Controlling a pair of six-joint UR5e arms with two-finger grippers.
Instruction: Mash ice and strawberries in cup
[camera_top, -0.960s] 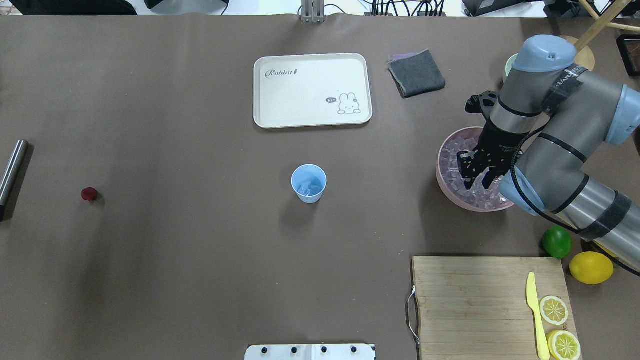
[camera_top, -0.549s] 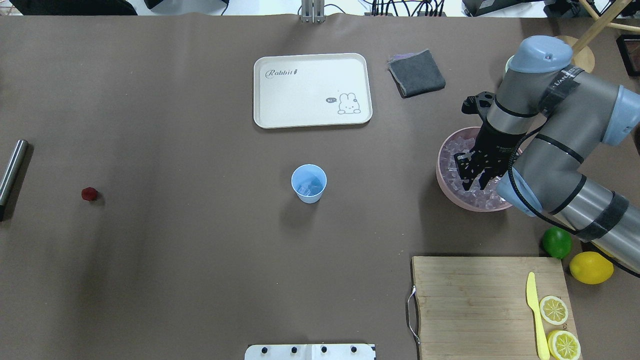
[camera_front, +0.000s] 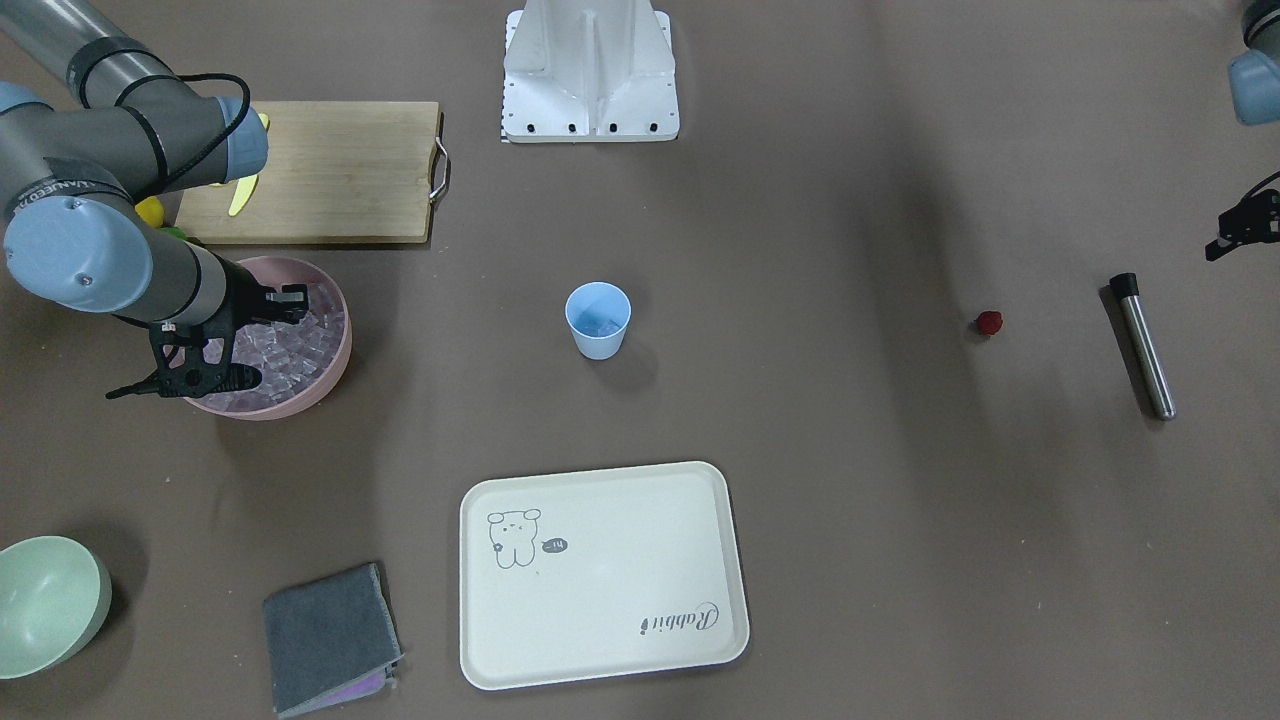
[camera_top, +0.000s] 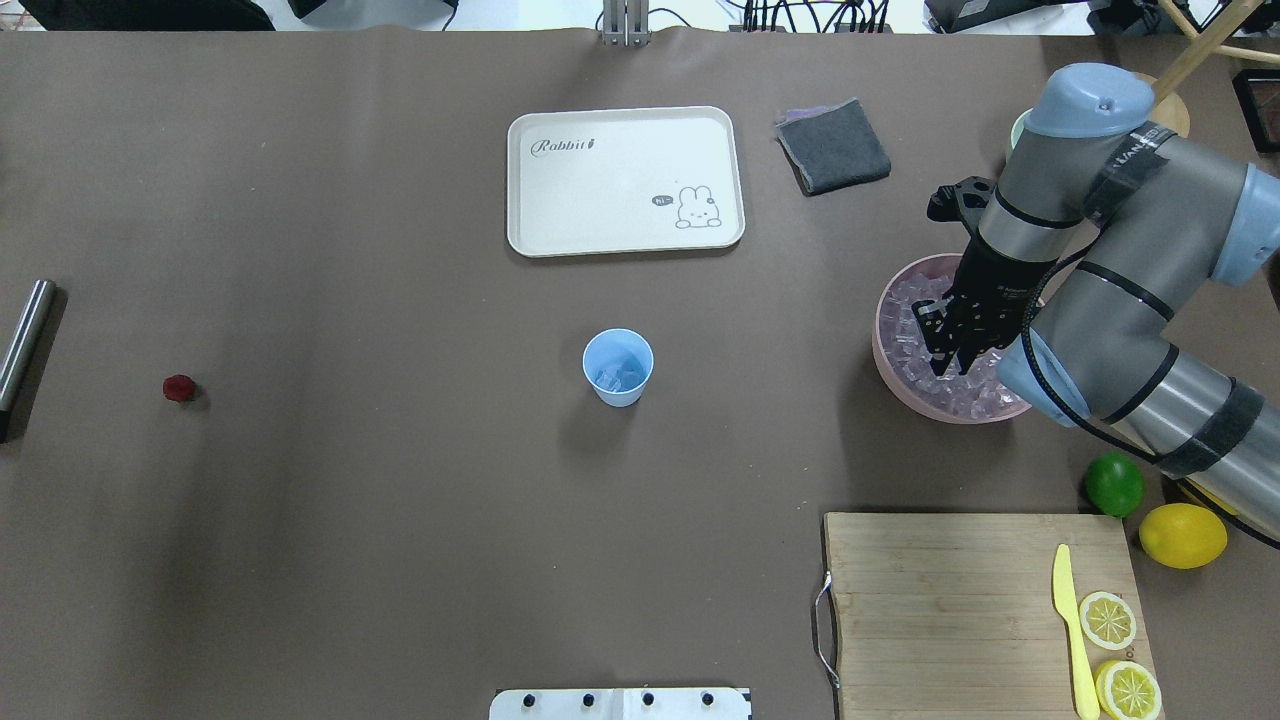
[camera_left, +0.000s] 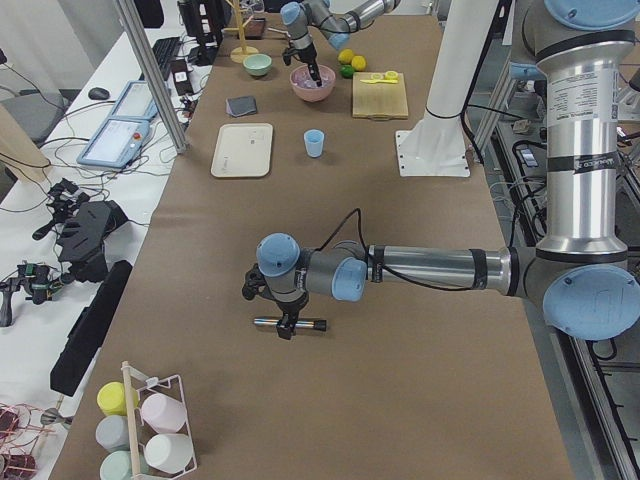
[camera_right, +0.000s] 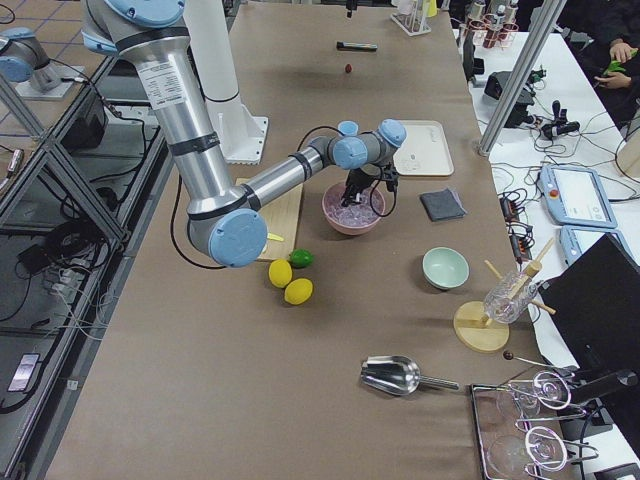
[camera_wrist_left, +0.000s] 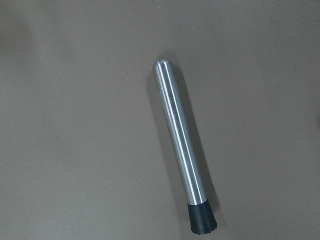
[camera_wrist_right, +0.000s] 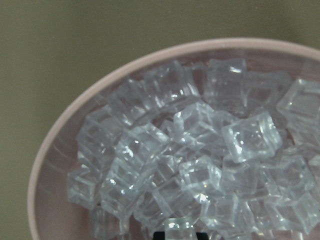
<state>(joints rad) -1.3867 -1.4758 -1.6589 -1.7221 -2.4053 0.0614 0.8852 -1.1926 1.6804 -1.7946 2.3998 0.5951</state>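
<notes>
Right pincer (camera_top: 952, 352) down in the pink bowl (camera_top: 885, 345), tips among the heaped ice (camera_wrist_right: 200, 150). Jaws drawn narrow. Wrist view shows one cube at the bottom centre, hard against a dark tip, so likely pinched, though the grip itself is mostly out of frame.

Cup (camera_top: 618, 367) upright mid-desk (camera_top: 400, 500), well apart from the bowl. A few clear cubes already lie in its bottom. Strawberry (camera_top: 179, 388) lies alone, far towards the robot's left, near the steel rod (camera_wrist_left: 180, 150).

Left pincer (camera_left: 287, 318) hangs over that rod. Cannot tell whether it is wide or closed.

Step in hand, as I read it: fetch another cube to the cup.

- Cubes look slick and hard-edged, so grip flat faces, not corners, with firm, even pressure.
- Lift straight up clear of the rim before travelling, as neighbours may ride along or spill.
- Centre over the cup mouth and release low. The tumbler looks light and could tip if knocked.
</notes>
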